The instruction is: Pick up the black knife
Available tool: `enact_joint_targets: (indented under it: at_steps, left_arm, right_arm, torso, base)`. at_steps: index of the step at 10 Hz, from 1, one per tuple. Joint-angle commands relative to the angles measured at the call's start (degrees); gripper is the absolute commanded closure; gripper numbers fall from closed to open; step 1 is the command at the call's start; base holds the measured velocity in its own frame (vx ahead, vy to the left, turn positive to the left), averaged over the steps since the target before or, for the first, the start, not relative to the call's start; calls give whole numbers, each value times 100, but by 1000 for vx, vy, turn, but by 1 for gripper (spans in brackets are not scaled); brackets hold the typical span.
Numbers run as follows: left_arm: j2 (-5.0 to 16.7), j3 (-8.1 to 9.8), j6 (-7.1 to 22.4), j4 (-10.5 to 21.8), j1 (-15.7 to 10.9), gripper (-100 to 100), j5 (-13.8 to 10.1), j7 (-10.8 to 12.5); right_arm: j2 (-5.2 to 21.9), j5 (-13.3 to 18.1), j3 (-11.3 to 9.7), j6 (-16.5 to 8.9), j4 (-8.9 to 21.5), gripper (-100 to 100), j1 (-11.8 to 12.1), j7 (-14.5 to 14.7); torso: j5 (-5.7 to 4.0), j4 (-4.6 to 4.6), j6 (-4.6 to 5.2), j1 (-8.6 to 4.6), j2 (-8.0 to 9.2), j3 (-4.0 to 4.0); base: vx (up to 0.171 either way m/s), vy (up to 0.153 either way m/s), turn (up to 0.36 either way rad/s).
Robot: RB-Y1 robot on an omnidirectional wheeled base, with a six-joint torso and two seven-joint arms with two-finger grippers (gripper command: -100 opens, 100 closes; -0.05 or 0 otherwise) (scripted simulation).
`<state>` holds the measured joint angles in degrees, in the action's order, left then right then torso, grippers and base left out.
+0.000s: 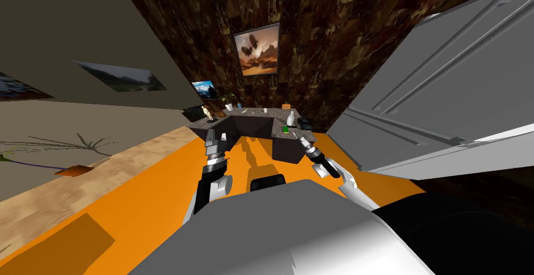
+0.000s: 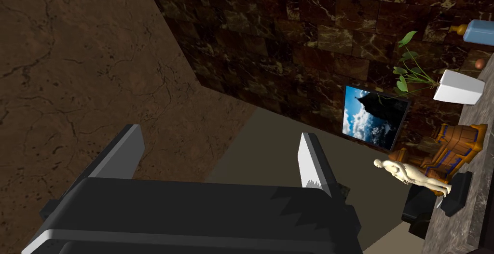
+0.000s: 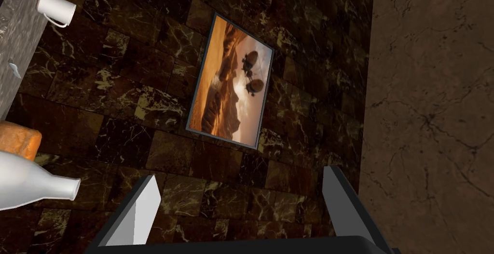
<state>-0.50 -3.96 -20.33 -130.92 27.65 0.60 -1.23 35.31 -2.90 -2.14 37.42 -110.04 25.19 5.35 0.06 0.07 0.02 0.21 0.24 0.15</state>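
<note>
Starting with the vessels on the grey marbled counter [image 1: 279,120], we see a white square pot [image 2: 458,87] holding a green leafy plant [image 2: 410,68]. Near it lies a pale blue bottle with a brown cap [image 2: 480,32], cut off at the frame's edge, so we cannot tell what it holds. A white mug [image 3: 55,7] stands farther along the counter, and we cannot see into it. A white narrow-necked bottle [image 3: 34,186], also partly cut off, stands close to our right gripper [image 3: 241,174], with an orange loaf-like block [image 3: 19,140] just behind it and a small green block [image 1: 285,129] near it. Beside the pot sit a brown barrel-like thing with blue bands [image 2: 456,145] and a cream statuette of a figure on a dark base [image 2: 410,171]; the statuette hides part of the barrel. We cannot make out the black knife for certain. A small dark shape [image 1: 304,124] lies on the counter's right end, just past the white bottle, but it is too small for us to name. Our left gripper [image 2: 219,135] is short of the counter's left wing, well away from the statuette, and our right is at the right wing. On both, the jaws are spread wide with nothing between them.
</note>
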Motion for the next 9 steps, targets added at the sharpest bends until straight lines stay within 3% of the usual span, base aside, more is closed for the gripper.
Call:
enact_joint_targets:
  at_steps: [1, 6, 9]
  left_arm:
    - [0, 0, 0, 0, 0, 0, 0, 0]
    - [0, 0, 0, 0, 0, 0, 0, 0]
    - [1, 1, 0, 0, 1, 0, 0, 0]
  right_arm:
    - [286, 84, -124, 34, 286, -100, -41, 45]
    - [1112, 237, -339, 37, 775, -100, -63, 133]
    - [1633, 417, -582, 23, 1285, -100, -64, 251]
  torso:
    - [0, 0, 0, 0, 0, 0]
    - [-2, -3, -3, -7, -11, -6]
    - [-3, -3, 2, -12, -13, -8]
  base:
    - [-56, 80, 130]
    - [-35, 62, 124]
    - [-18, 52, 145]
